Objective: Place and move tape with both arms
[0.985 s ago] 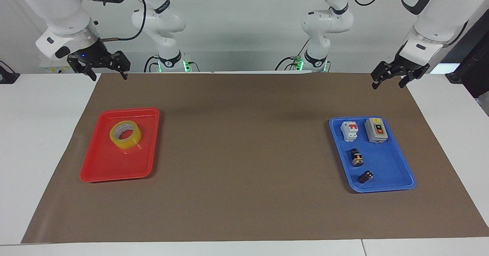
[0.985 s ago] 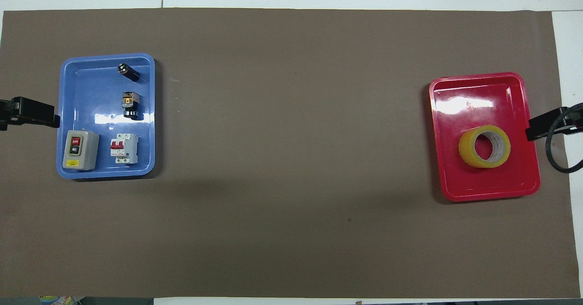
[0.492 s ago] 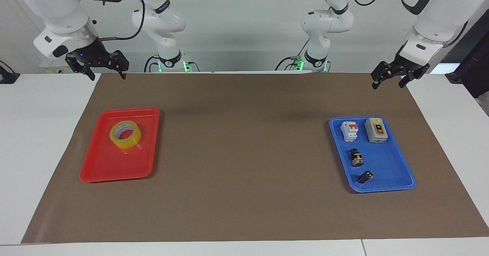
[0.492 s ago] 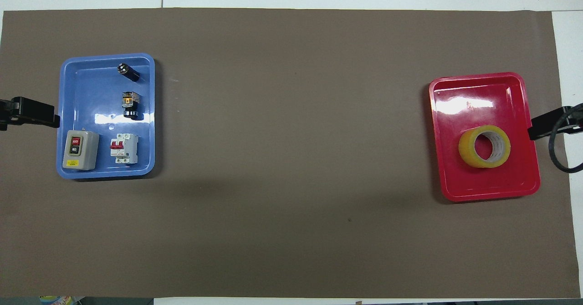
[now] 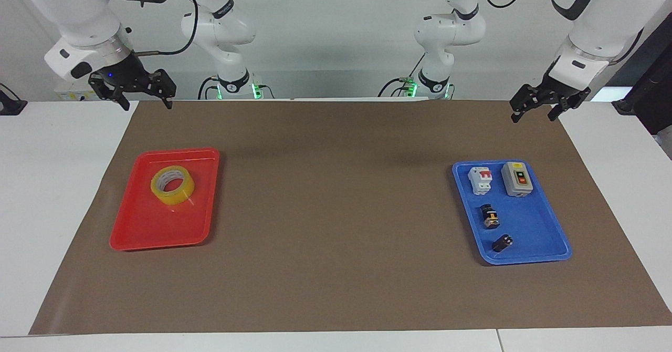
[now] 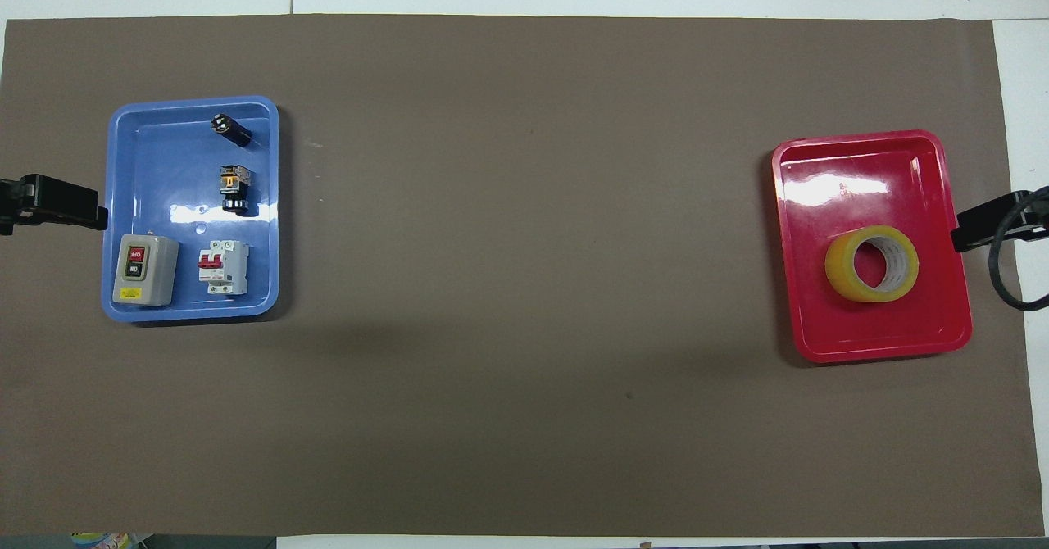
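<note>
Both jaws stand spread and empty: right gripper (image 5: 143, 95) raised above the mat's right end, left gripper (image 5: 541, 107) waiting likewise above its left. Your tape (image 5: 172, 185) lies flat in the red tray (image 5: 139, 234); descend centred, straddling one wall.

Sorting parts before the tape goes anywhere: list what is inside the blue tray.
The blue tray holds four parts: a grey switch box, a white breaker, a black-and-yellow part and a small black cylinder. No tape. What lies beneath each part is covered.
</note>
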Robot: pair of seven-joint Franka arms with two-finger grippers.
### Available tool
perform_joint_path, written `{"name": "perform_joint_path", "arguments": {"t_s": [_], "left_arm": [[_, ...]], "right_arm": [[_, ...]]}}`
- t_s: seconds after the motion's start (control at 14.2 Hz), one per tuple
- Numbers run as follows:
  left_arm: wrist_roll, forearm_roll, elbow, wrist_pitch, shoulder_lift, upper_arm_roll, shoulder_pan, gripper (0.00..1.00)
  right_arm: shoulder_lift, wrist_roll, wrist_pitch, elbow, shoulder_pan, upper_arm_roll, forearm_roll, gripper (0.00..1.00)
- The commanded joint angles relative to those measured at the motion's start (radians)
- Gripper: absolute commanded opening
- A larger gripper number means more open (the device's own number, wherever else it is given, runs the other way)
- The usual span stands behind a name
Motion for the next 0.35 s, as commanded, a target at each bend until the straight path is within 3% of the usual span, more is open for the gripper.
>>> {"name": "perform_joint_path", "arguments": {"t_s": [0.0,0.28], "left_arm": [[0.006,0.021,-0.017,-0.009,-0.022,-0.002,0.005,1.0],[0.006,0.021,-0.017,-0.009,-0.022,-0.002,0.005,1.0]], "right_arm": [[-0.012,0.012,0.017,-0.008,-0.009,0.008,-0.002,1.0],[-0.012,0.011,0.018,-0.008,-0.015,0.008,0.003,1.0]]}}
